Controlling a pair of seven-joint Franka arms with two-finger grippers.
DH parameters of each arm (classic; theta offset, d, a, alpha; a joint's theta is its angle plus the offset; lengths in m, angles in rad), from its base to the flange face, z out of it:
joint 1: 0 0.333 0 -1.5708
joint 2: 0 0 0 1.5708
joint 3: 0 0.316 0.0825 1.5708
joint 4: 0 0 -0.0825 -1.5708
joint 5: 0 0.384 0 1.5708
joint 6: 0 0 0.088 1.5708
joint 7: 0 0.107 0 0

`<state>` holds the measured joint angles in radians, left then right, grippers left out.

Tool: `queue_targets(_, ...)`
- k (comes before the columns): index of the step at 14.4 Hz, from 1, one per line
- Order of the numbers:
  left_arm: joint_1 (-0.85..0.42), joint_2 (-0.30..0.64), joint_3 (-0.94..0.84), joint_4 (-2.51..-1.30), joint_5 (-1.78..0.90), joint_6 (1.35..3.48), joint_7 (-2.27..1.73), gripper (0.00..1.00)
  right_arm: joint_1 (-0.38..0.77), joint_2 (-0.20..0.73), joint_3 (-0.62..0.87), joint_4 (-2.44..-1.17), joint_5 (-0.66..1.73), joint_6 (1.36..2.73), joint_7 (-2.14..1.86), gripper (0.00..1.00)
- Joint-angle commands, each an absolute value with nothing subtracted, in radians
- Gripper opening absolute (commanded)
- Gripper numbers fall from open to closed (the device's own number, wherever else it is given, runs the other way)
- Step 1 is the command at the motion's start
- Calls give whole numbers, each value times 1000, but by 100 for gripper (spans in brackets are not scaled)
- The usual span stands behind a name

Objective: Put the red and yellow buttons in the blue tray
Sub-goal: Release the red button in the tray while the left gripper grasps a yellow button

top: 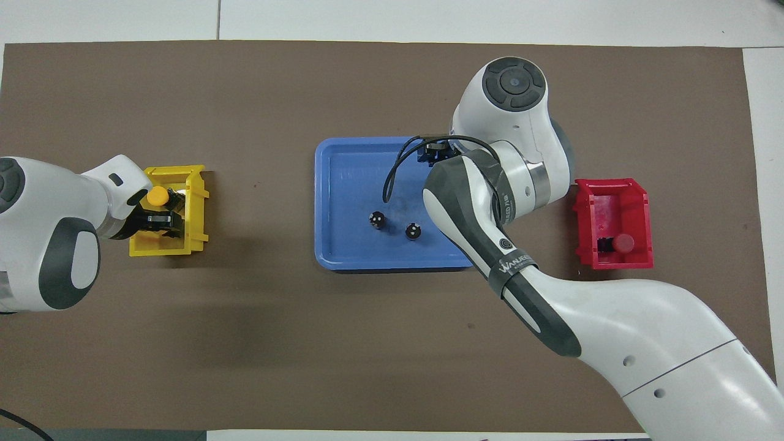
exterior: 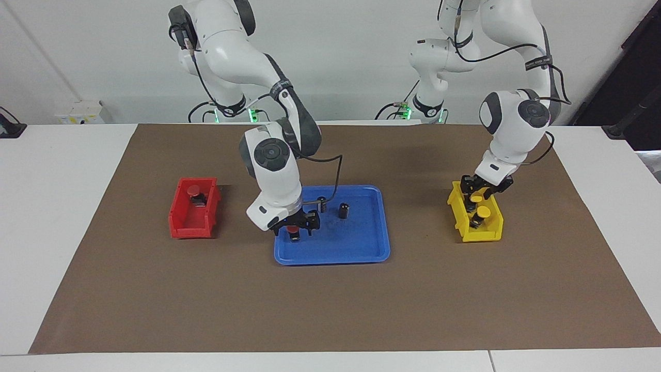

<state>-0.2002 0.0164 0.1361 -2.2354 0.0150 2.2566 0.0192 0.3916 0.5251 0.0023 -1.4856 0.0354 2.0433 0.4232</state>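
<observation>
Red button stands in blue tray, corner toward right arm; right gripper spread around it, releasing. Left gripper in yellow bin at yellow button; grip undeterminable. Second red button awaits in red bin.

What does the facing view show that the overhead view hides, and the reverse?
Facing view only: the right hand, open over a red button in the blue tray, and a yellow button at the left hand. Overhead view only: pale marks on top of two dark cylinders. Both: tray, red bin holding a second red button, yellow bin holding the other yellow button.
</observation>
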Motion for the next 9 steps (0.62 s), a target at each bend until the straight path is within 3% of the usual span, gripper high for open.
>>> queue_targets(1, -209, 21, 143, -2238, 26, 2273, -2, 39, 342, 490, 11, -1421, 22, 1944, 396, 99)
queue_targets(4, -209, 23, 143, -2235, 26, 2263, -2, 17, 263, 379, 11, -1452, 23, 1838, 244, 99)
queue_targets(6, -210, 23, 143, -2224, 26, 2237, -3, 11, 204, 306, 9, -1514, 23, 1771, 148, 99)
queue_targets(9, -210, 15, 143, -2136, 26, 2078, -2, 10, 86, 181, 9, -1705, 23, 1775, -50, 97)
